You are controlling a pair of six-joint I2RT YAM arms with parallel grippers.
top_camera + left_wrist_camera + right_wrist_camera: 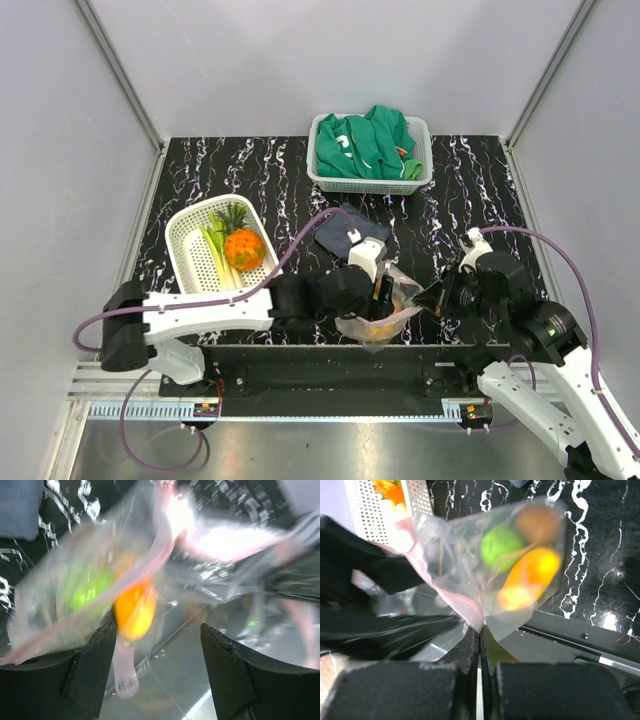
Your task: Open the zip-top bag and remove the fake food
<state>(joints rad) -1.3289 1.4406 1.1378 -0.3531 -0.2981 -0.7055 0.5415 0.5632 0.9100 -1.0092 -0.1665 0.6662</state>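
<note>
The clear zip-top bag [378, 322] hangs over the table's near edge, between my two arms. My right gripper [480, 632] is shut on its pinkish zip strip [465, 605]. Fake food shows through the plastic: a green round piece [501, 547], an orange piece [535, 572] and a brownish one [537, 522]. My left gripper [157, 650] stands wide open at the bag [100, 565], with loose plastic between its fingers [95, 670]. A pink tab of the strip dangles beside the left finger. More fake food, an orange pineapple [244, 248] and a pale leek [218, 252], lies in a white basket [185, 245].
A second white basket [424, 170] at the back holds a green garment [365, 145]. A dark grey-blue cloth [340, 228] lies on the black marbled table [450, 215] just behind the left gripper. Grey walls close in both sides.
</note>
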